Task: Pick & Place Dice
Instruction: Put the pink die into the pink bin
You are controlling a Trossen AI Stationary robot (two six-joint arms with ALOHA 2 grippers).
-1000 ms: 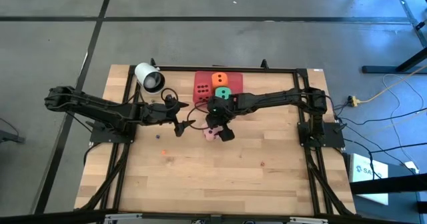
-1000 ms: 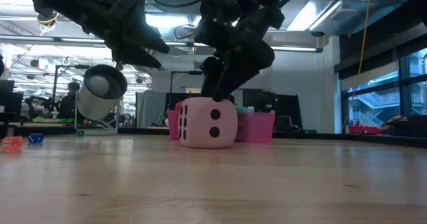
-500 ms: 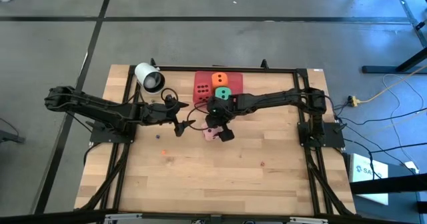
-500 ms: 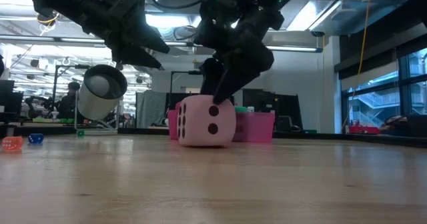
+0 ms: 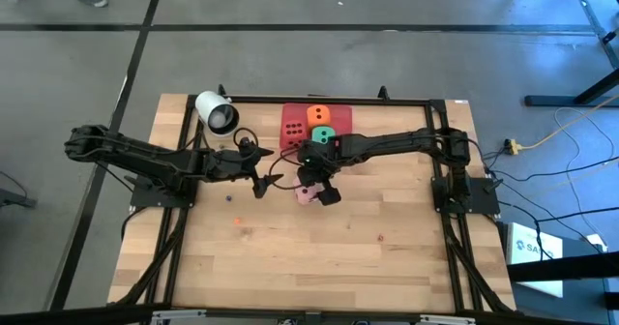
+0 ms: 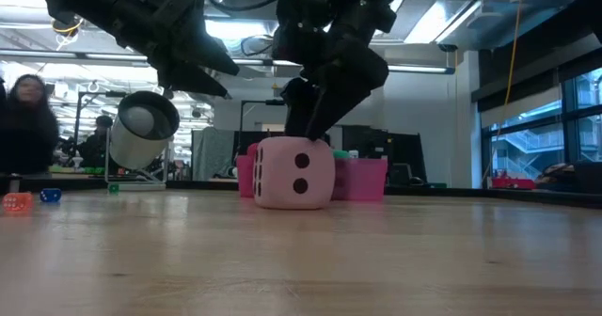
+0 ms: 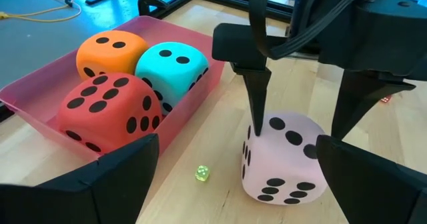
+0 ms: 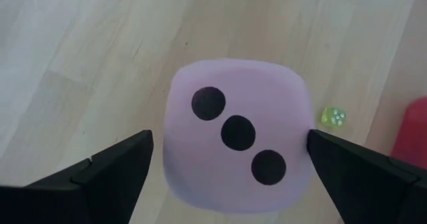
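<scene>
From above, the pink tray (image 5: 316, 125) sits against the table's (image 5: 387, 257) far edge near its middle, holding the red die (image 5: 294, 130), orange die (image 5: 316, 116) and green die (image 5: 323, 134). The light pink die (image 5: 307, 193) rests on the bare wood just in front of the tray, with the right gripper (image 5: 311, 180) directly over it, which suggests it is the one die not yet placed. The left gripper (image 5: 268, 181) waits just to its left. The arm covers most of the pink die here, so the finger spread cannot be read from this view.

At table height, the light pink die (image 6: 293, 172) stands flat on the wood, and the right gripper (image 6: 315, 118) reaches down behind its top. Whether a finger touches it is hidden, and the tray (image 6: 362, 178) shows only as a strip behind.

The left wrist view is clearest: the right gripper (image 7: 303, 107) stands wide apart, its fingers (image 7: 255, 104) straddling the light pink die (image 7: 285, 159) without squeezing it. The left gripper (image 7: 233, 177) is also spread open and empty. A tiny green die (image 7: 202, 174) lies beside the tray (image 7: 193, 107).

The right wrist view looks straight down on the light pink die (image 8: 238, 132), centred between the spread right gripper (image 8: 230, 167). The tray (image 8: 412, 134) is cut off at the frame's edge.
</scene>
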